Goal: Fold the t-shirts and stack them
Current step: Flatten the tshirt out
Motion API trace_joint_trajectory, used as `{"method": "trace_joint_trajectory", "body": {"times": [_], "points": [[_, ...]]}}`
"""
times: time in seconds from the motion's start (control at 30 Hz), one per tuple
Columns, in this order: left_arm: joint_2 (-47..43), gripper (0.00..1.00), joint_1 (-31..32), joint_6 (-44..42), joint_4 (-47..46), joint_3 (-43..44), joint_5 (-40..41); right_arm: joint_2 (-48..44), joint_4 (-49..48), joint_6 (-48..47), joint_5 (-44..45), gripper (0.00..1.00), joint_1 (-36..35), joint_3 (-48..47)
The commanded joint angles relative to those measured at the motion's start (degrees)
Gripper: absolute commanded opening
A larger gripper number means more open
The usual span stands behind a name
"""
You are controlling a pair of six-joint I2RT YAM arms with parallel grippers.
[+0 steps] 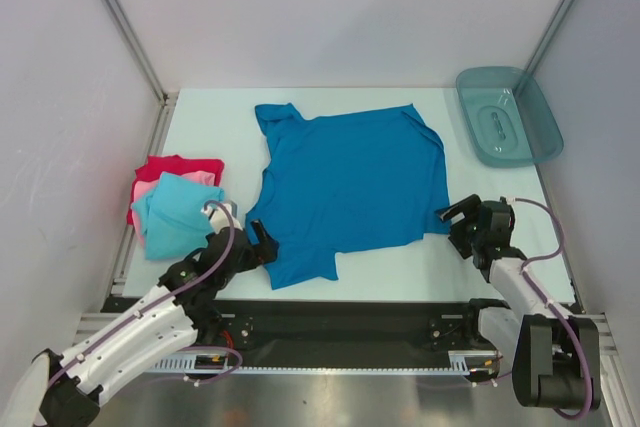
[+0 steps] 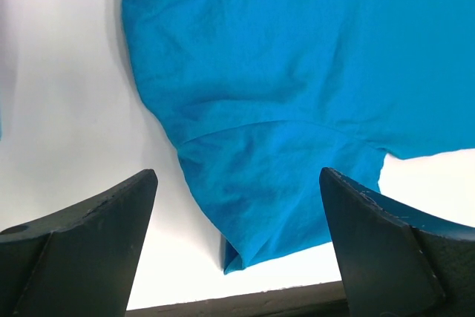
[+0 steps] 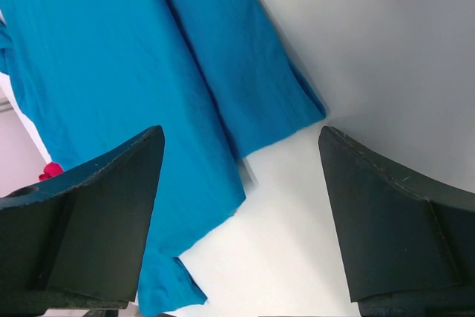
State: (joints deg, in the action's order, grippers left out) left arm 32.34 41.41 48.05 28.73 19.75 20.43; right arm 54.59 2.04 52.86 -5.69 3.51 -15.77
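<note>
Blue shirt [image 1: 350,182] lies flat between my arms; left claw [image 1: 262,245] hangs over its near sleeve, right claw [image 1: 458,219] beside the opposite corner, both spread wide, holding nothing.

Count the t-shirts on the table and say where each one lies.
4. The medium blue t-shirt lies spread out in the middle. The light turquoise t-shirt lies at the left, on top of the pink t-shirt and the red t-shirt. Others may hide beneath.

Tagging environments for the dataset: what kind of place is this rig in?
Probably a lab robot cell, not a home: plain white panel walls, aluminium frame posts, white table holding t-shirts and a tray.
</note>
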Motion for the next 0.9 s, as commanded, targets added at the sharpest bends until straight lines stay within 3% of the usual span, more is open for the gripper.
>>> {"method": "trace_joint_trajectory", "body": {"times": [0.0, 0.3, 0.7, 0.83, 0.87], "points": [[1.32, 0.97, 0.43, 0.99, -0.25, 2.05, 1.11, 3.06, -1.52, 1.28, 0.33, 0.89, -0.34, -0.40], [3.08, 0.96, 0.51, 3.01, -4.99, -2.96, -0.30, 5.26, -3.98, 0.93, 1.21, 0.89, -1.14, -1.11], [11.87, 0.95, 0.95, 4.42, -16.69, -6.65, -2.23, 8.87, -6.88, 2.07, 0.95, 0.88, -0.43, -0.93], [13.71, 0.95, 0.96, 4.42, -18.01, -6.04, -2.41, 9.13, -7.05, 2.42, 1.04, 0.83, -0.34, -0.67], [13.89, 0.95, 0.96, 4.42, -17.92, -5.86, -2.41, 8.87, -6.71, 2.51, 1.04, 0.75, -0.34, -0.58]]}}
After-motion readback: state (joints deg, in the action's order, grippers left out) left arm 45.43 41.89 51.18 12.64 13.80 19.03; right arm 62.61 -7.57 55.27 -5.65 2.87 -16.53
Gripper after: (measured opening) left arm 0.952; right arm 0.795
